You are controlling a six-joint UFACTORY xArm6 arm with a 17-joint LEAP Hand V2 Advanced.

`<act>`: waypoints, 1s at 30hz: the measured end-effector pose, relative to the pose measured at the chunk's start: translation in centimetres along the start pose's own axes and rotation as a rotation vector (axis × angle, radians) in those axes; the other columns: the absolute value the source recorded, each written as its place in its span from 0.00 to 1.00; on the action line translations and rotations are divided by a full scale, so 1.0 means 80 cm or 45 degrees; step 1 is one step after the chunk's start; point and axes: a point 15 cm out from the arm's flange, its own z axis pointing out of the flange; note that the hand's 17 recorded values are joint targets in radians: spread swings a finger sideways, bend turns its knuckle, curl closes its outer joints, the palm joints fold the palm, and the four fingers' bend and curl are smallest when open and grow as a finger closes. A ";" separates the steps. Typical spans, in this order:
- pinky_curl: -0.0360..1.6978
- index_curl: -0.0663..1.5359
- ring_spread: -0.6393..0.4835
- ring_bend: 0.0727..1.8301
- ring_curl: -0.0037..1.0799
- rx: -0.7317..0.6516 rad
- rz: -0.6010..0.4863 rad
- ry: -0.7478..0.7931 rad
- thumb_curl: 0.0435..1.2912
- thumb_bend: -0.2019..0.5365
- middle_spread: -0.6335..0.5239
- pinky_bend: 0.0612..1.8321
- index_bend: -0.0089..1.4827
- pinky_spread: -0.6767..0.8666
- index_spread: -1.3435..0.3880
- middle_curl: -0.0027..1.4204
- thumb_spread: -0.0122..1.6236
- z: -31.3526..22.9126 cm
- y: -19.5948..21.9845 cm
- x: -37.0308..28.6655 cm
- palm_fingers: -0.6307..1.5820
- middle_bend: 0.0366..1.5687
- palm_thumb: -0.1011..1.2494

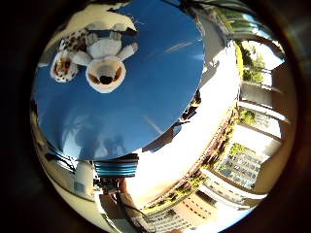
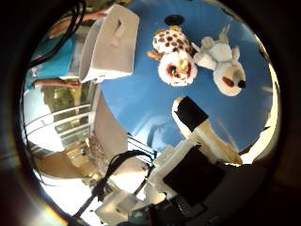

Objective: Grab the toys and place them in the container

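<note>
While the hand (image 2: pixel 197 141) hovers above the round blue counter (image 2: pixel 141 103), its visible finger extended and holding nothing, a spotted owl toy (image 2: pixel 173 59) and white dog toy (image 2: pixel 223 63) lie touching; the white container (image 2: pixel 110 44) stands apart at the edge.

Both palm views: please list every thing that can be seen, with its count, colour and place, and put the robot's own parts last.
table: one, blue, round top, under the toys and the container.
spotted plush toy: one, white with brown spots and an orange face, lying on the table, touching the grey one.
grey plush toy: one, pale grey-white with a dark nose, lying on the table beside the spotted one.
container: one, white, with a handle slot, at the table's edge, apart from the toys.
dark disc: one, black, on the table beyond the spotted toy.
hand: one, white and black, above the table, fingers straight, holding nothing.
</note>
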 end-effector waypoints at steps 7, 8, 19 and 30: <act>0.11 0.21 0.83 0.23 0.28 -0.013 -0.005 -0.004 0.27 0.24 0.55 0.38 0.12 0.75 0.71 0.25 0.73 0.005 -0.002 -0.002 0.41 0.10 0.50; 0.11 0.21 0.83 0.23 0.28 -0.014 -0.006 -0.002 0.27 0.24 0.55 0.38 0.12 0.75 0.71 0.25 0.73 0.005 -0.001 -0.001 0.41 0.10 0.50; 0.09 0.21 0.83 0.24 0.28 -0.007 0.060 -0.009 0.27 0.24 0.54 0.39 0.12 0.75 0.71 0.25 0.73 0.008 0.005 0.022 0.42 0.09 0.50; 0.09 0.21 0.83 0.24 0.28 -0.034 0.197 -0.029 0.26 0.23 0.55 0.41 0.11 0.75 0.72 0.24 0.73 0.090 -0.028 0.069 0.41 0.09 0.49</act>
